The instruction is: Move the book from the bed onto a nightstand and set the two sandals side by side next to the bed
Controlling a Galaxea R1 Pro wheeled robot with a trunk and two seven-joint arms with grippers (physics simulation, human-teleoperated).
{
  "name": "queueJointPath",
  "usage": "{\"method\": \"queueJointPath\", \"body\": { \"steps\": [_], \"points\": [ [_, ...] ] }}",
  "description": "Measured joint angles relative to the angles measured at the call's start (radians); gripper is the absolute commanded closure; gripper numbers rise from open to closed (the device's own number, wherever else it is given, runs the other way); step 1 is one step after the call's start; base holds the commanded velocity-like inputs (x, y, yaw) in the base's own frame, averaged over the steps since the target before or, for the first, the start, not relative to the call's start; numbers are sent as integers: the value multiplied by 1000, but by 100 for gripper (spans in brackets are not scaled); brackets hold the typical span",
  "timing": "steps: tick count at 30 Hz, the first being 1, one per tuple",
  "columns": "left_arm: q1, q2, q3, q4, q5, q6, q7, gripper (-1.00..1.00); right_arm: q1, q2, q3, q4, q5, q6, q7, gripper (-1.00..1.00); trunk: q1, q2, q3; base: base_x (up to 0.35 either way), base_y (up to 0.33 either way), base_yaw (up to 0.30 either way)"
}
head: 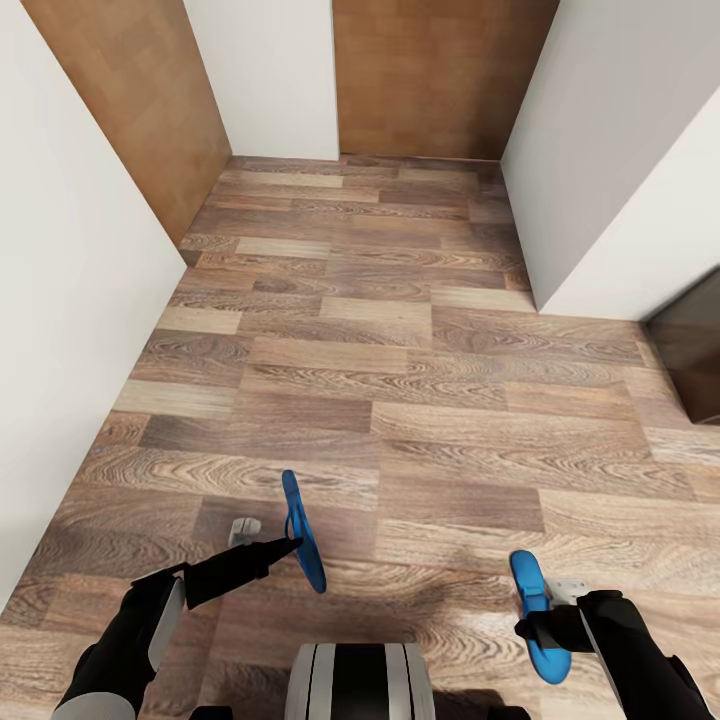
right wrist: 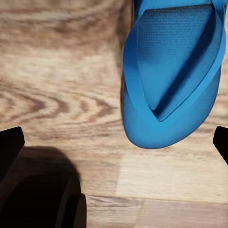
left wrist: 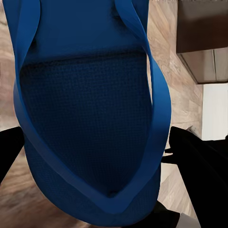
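Two bright blue sandals show. One sandal (head: 303, 535) hangs on edge above the wood-plank floor (head: 400, 330), with my left gripper (head: 290, 546) shut across its width; in the left wrist view that sandal (left wrist: 90, 109) sits between the black fingers (left wrist: 194, 161). The other sandal (head: 537, 612) lies flat, sole side down, at my right gripper (head: 535, 630). In the right wrist view this sandal (right wrist: 173, 71) is off to one side of the wide gap, and my right gripper (right wrist: 116, 142) stands open. The book, bed and nightstand are out of view.
White walls close in on the left (head: 70, 300) and right (head: 620, 150). Brown wooden doors stand ahead (head: 430, 70) and at the far left (head: 140, 90). A dark piece of furniture (head: 692, 350) juts in at the right edge. Open floor runs ahead.
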Motion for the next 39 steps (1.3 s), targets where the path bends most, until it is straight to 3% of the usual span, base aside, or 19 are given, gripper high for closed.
{"method": "queueJointPath", "body": {
  "steps": [14, 26, 39],
  "points": [
    [0, 0, 1, 0, 0, 0, -1, 100, 0, 0, 0, 0, 0, 0, -1, -100, 0, 0, 0, 60, 0, 0],
    [0, 0, -1, 0, -2, 0, -1, 100, 0, -2, -1, -1, 0, 0, 0, -100, 6, -3, -46, 0, 0, 0],
    [0, 0, -1, 0, -1, 0, -1, 100, 0, 0, -9, -138, 4, -2, -5, -100, 6, -3, -50, 0, 0, 0]
  ]
}}
